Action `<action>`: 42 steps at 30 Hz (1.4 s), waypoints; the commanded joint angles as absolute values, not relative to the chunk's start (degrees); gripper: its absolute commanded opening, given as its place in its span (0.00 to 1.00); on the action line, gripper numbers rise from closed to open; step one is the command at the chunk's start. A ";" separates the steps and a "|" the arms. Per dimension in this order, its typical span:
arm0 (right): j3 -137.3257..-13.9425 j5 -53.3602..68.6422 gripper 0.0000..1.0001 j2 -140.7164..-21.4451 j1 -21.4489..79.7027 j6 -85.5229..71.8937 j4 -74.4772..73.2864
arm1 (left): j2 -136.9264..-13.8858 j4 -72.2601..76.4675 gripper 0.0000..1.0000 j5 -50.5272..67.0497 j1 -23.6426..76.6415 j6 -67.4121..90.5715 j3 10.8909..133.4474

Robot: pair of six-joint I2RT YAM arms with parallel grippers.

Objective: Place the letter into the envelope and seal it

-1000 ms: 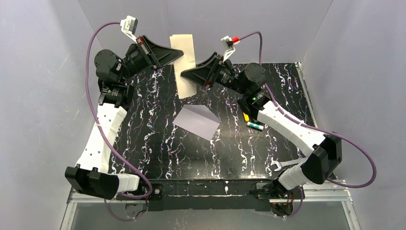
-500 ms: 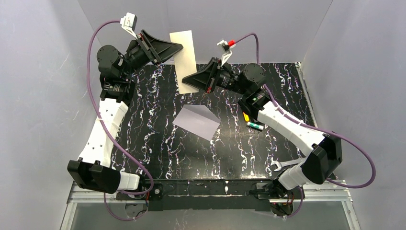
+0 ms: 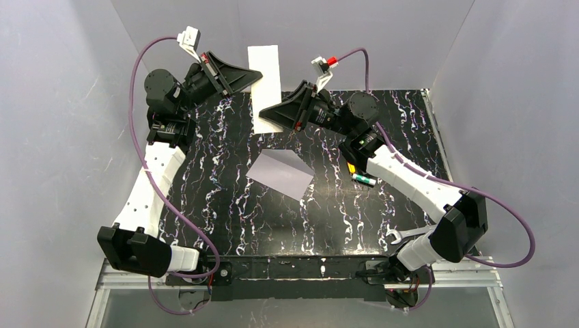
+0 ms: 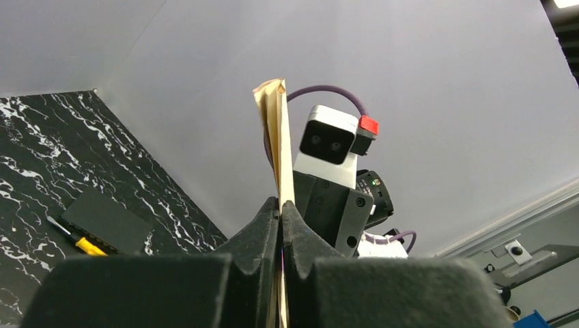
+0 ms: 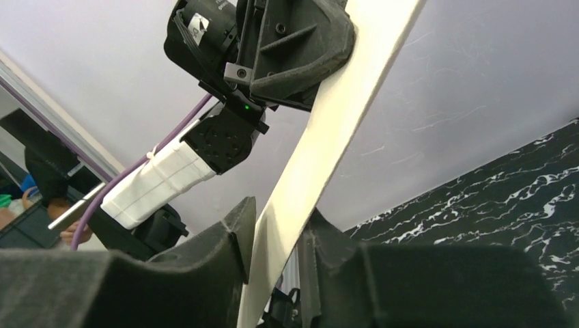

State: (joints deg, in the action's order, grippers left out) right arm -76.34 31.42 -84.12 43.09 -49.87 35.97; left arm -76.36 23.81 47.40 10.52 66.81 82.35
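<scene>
The letter [image 3: 265,75] is a cream sheet held upright in the air above the back of the table. My left gripper [image 3: 258,74] is shut on its upper left edge; the left wrist view shows the sheet [image 4: 276,123] pinched edge-on between the closed jaws [image 4: 280,205]. My right gripper [image 3: 263,113] is at the sheet's lower part. In the right wrist view the sheet [image 5: 328,116] passes slantwise between its fingers [image 5: 276,239], which stand apart with a gap showing. The pale lavender envelope [image 3: 280,173] lies flat mid-table, below both grippers.
A yellow-handled screwdriver [image 3: 350,167] and a small cylinder [image 3: 365,180] lie beside the right forearm. A wrench [image 3: 403,236] lies near the right base. A flat black box [image 4: 106,222] lies on the marbled table [image 3: 225,205]. Grey walls close in on three sides.
The letter has been lowered a little and turned more upright. Both grippers moved down with it. The envelope has not moved.
</scene>
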 commanded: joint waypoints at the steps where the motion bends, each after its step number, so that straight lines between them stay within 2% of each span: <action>1: -76.68 29.90 0.45 -83.02 42.85 -48.96 36.99 | -74.68 25.75 0.00 48.34 10.63 65.15 82.26; 3: -76.18 29.17 0.49 -82.52 42.60 -48.79 36.73 | -74.64 25.80 0.00 48.25 10.57 64.97 82.22; 5: -75.81 28.93 0.46 -82.25 42.38 -49.16 36.96 | -74.62 25.78 0.00 47.73 10.56 64.81 82.33; 6: -75.77 28.92 0.41 -82.24 42.32 -49.38 37.00 | -74.66 25.76 0.00 47.48 10.59 64.78 82.34; 9: -75.68 29.09 0.08 -82.49 42.27 -49.71 37.00 | -74.91 25.78 0.00 46.87 10.57 64.78 82.65; 10: -75.55 29.05 0.01 -82.70 42.27 -49.66 37.01 | -75.06 25.75 0.11 46.77 10.62 64.90 82.76; 11: -75.44 28.90 0.01 -82.70 42.28 -49.71 37.05 | -75.16 25.77 0.20 46.84 10.60 64.99 82.62; 13: -75.29 28.40 0.01 -83.02 42.28 -49.68 37.70 | -75.04 25.76 0.29 47.04 10.58 65.34 82.04; 15: -75.46 28.39 0.01 -83.56 42.28 -50.03 38.84 | -74.64 25.76 0.31 47.40 10.59 65.64 80.85; 19: -76.61 28.48 0.01 -84.99 42.28 -50.67 39.64 | -73.77 25.75 0.21 48.16 10.58 65.59 79.54; 22: -76.47 28.00 0.01 -85.31 42.19 -51.03 39.75 | -73.36 25.79 0.08 48.96 10.63 65.66 79.01; 23: -76.59 28.00 0.01 -85.45 42.12 -51.13 39.62 | -73.24 25.81 0.00 49.22 10.62 65.60 78.75; 25: -76.87 27.92 0.01 -85.85 42.02 -50.92 38.80 | -72.91 25.92 0.00 49.48 10.55 64.91 78.11; 26: -76.98 27.36 0.11 -85.87 41.94 -50.19 37.78 | -72.56 25.85 0.00 49.17 10.60 64.35 77.73; 29: -76.82 21.90 0.55 -84.13 41.92 -44.64 30.14 | -71.63 25.78 0.00 47.00 10.55 62.96 76.58; 30: -76.82 19.08 0.64 -83.25 41.90 -42.53 26.95 | -71.52 25.73 0.00 46.29 10.55 62.71 76.30; 32: -76.73 15.81 0.67 -81.72 41.85 -38.83 23.45 | -71.63 25.59 0.00 45.56 10.48 63.22 75.90; 35: -78.25 18.95 0.61 -82.07 41.66 -37.35 23.62 | -72.19 25.61 0.00 45.87 10.55 63.72 76.32; 37: -79.03 22.00 0.52 -82.83 41.66 -38.28 24.92 | -72.41 25.61 0.00 45.83 10.55 63.39 76.59; 40: -78.24 25.56 0.31 -83.35 41.66 -41.04 30.49 | -72.79 25.58 0.00 45.09 10.39 63.04 76.96; 42: -77.92 27.54 0.24 -83.68 41.66 -42.71 33.25 | -73.22 25.58 0.00 44.46 10.46 63.20 77.01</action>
